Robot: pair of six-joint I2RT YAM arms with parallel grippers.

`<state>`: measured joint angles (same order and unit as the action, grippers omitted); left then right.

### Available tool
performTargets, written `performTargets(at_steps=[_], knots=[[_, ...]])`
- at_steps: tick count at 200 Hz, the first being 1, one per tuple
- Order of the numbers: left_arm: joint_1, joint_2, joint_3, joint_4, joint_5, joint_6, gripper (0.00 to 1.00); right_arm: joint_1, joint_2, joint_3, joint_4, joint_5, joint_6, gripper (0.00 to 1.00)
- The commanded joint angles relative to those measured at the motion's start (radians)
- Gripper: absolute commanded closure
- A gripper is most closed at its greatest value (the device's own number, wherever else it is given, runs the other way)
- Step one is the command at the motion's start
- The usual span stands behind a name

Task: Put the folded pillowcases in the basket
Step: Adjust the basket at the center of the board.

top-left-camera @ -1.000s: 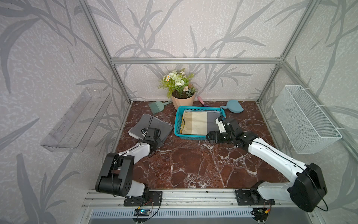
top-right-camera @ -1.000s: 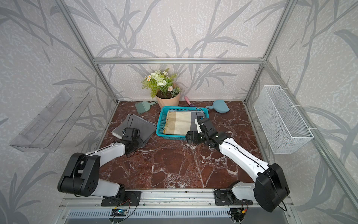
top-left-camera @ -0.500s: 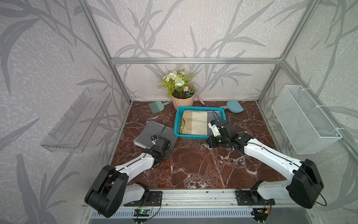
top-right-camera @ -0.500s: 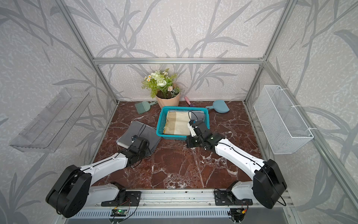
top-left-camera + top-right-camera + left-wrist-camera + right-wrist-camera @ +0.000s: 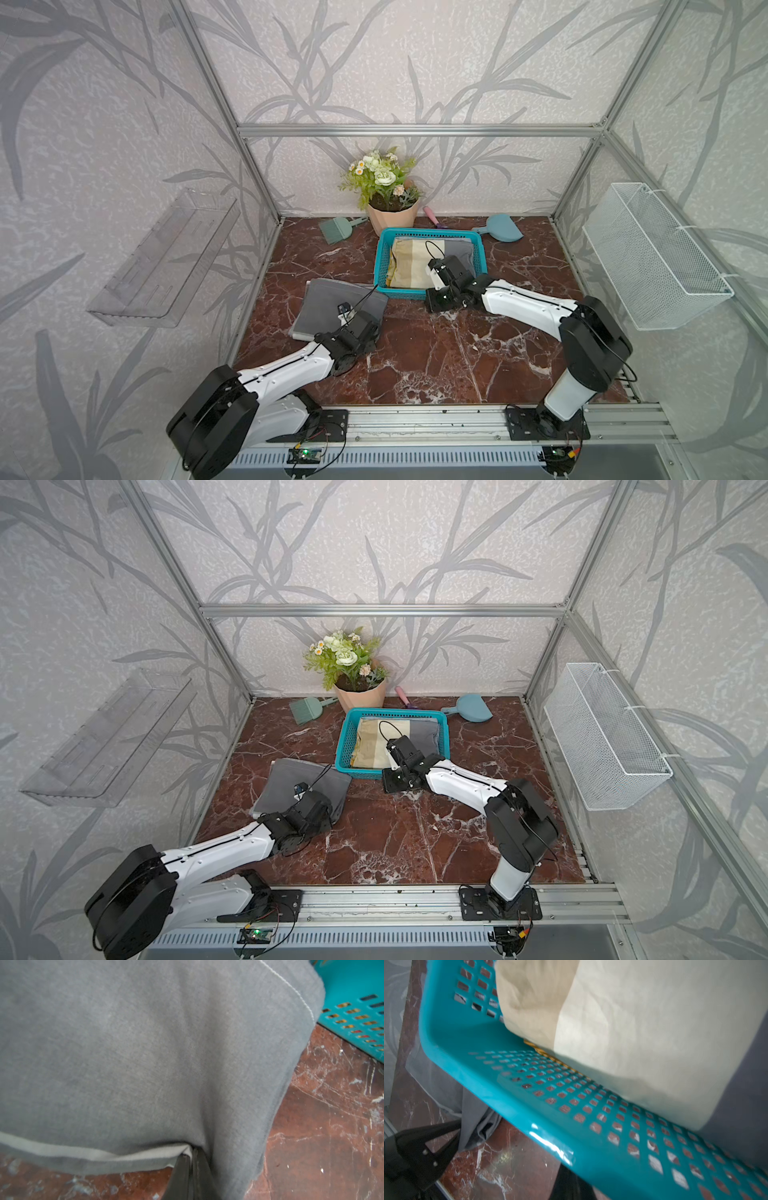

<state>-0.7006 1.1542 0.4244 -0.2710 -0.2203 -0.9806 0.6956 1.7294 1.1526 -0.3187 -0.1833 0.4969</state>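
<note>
The left tool [image 5: 191, 1153] is clamped on the near edge of the folded grey pillowcase [image 5: 328, 303]. The pillowcase lies on the marble tabletop [image 5: 436, 353] just beside the turquoise basket [image 5: 379, 266]. The right tool [image 5: 572, 1182] is closed at the basket's near wall. A striped folded cloth [image 5: 411, 262] lies inside the basket.

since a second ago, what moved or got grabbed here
The left gripper, shut on the grey folded pillowcase, has dragged it back toward the robot, to the near corner of the turquoise perforated plastic basket. The right gripper slid along its near rim toward the pillowcase and closed. The basket and the striped cloth inside stayed put.
</note>
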Motion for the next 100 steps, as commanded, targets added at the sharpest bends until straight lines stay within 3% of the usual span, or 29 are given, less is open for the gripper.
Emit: performTargets(at_steps=[1, 46, 74, 85, 100], knots=[[-0.024, -0.023, 0.019, -0.062, -0.023, -0.019, 0.91, 0.003, 0.049, 0.062, 0.023, 0.043, -0.014, 1.00], [-0.059, -0.059, 0.050, -0.094, -0.015, -0.014, 0.88, 0.004, 0.144, 0.165, 0.018, 0.059, -0.022, 1.00], [-0.082, -0.053, 0.065, -0.050, 0.068, 0.020, 0.84, 0.003, 0.193, 0.217, 0.025, 0.039, -0.015, 0.99], [-0.094, -0.045, 0.068, -0.031, 0.098, 0.019, 0.81, 0.006, 0.195, 0.230, 0.020, 0.023, -0.008, 0.91], [-0.116, -0.033, 0.082, -0.029, 0.114, 0.019, 0.72, 0.018, 0.166, 0.211, 0.035, 0.001, 0.006, 0.62]])
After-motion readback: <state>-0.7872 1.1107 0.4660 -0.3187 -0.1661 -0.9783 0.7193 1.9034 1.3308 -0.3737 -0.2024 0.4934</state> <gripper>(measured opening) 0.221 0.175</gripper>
